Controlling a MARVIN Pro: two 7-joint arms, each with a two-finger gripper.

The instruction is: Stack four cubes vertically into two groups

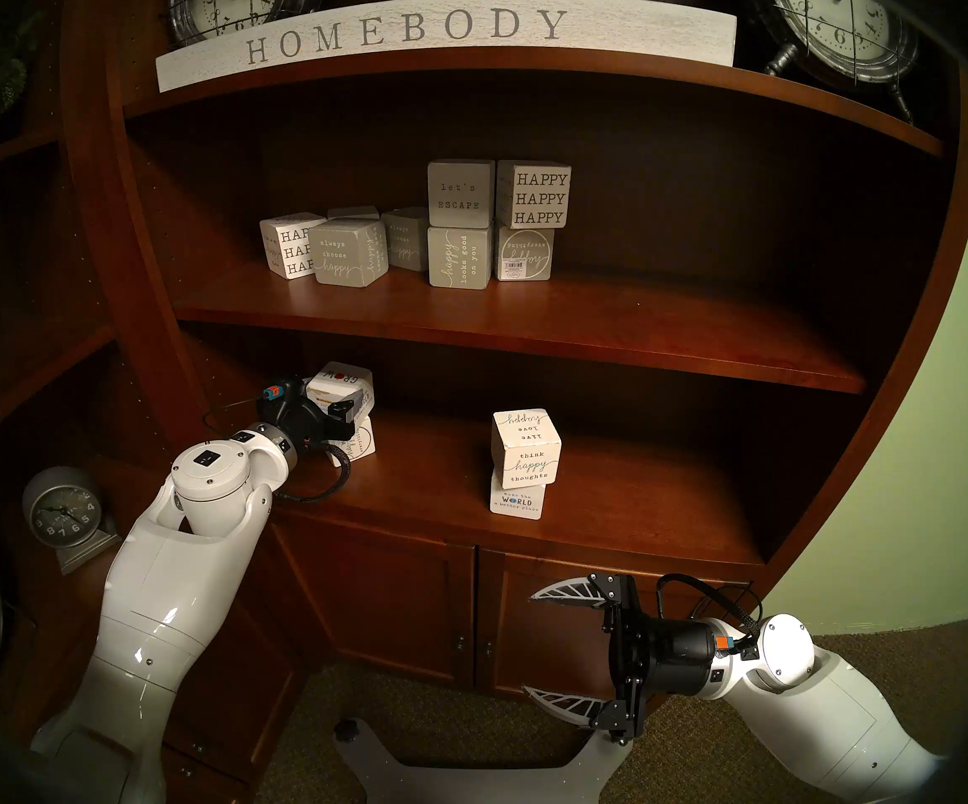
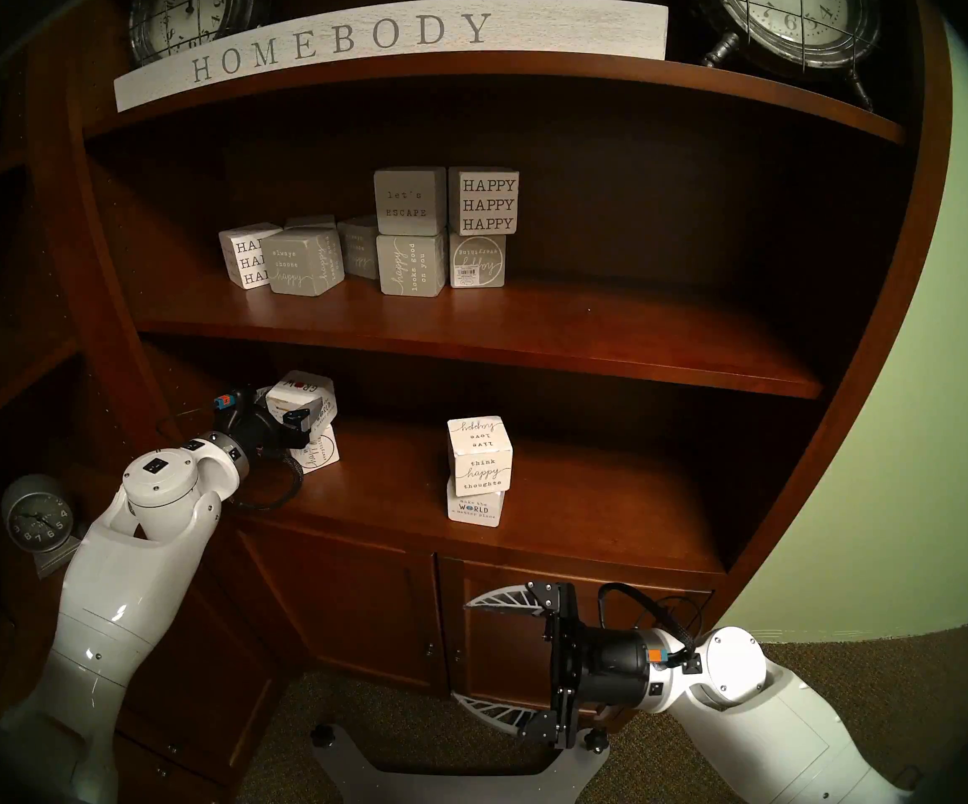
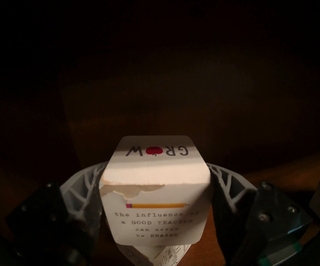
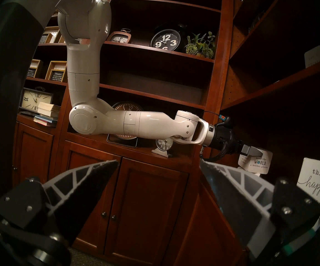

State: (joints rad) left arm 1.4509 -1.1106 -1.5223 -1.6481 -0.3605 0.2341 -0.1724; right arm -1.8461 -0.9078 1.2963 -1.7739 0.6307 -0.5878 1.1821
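Left wrist: left tool point(image 3: 155, 185) clamped on GROW cube point(image 3: 156, 175), level, "GROW" face up, inverted; right tool point(image 1: 545, 649) apart.

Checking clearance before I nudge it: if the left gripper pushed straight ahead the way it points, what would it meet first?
The left gripper is shut on the GROW cube. Ahead, the left wrist view shows only dark open space, then what looks like the shelf's back panel. Depth there is unclear.
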